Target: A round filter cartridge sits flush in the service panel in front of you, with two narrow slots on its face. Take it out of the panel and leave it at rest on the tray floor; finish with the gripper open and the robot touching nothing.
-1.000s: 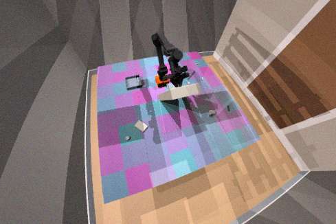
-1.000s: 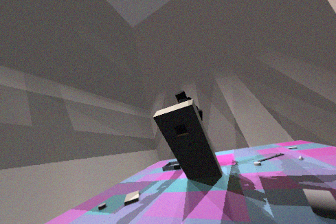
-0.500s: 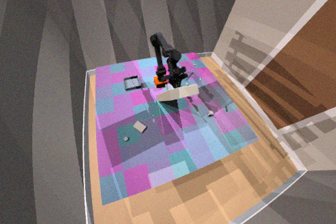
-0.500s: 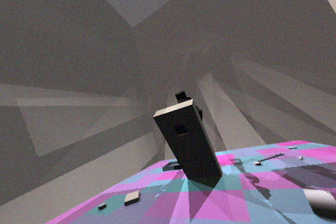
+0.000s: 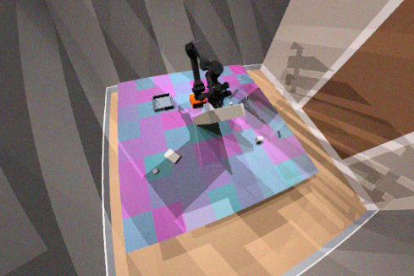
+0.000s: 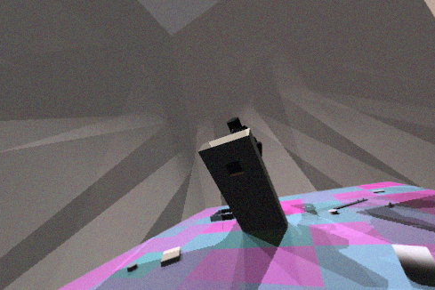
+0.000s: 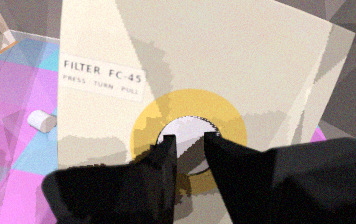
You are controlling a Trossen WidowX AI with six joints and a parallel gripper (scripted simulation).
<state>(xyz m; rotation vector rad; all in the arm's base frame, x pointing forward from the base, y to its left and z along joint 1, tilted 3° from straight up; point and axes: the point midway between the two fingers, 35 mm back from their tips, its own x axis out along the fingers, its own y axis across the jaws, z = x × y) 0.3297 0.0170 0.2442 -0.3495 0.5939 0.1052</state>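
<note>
The beige service panel (image 7: 225,55) (image 5: 223,113) leans on the chequered mat; the exterior view shows its dark back (image 6: 244,191). It carries a label reading FILTER FC-45, PRESS TURN PULL (image 7: 102,77). A yellow ring (image 7: 225,115) surrounds the round white filter cartridge (image 7: 187,125), which sits in the panel face. My gripper (image 7: 188,139) (image 5: 217,102) is at the cartridge, its two black fingers apart over its face. The slots are hidden by the fingers. The dark grey tray (image 5: 154,103) (image 6: 221,215) stands on the mat to the left of the arm.
A white cylinder (image 7: 41,121) (image 5: 259,139) lies right of the panel on the mat. A white block (image 5: 172,155) (image 6: 171,254) and a small grey piece (image 5: 155,171) (image 6: 132,267) lie nearer the front. The arm's orange base (image 5: 195,101) is behind the panel. Opaque walls ring the floor.
</note>
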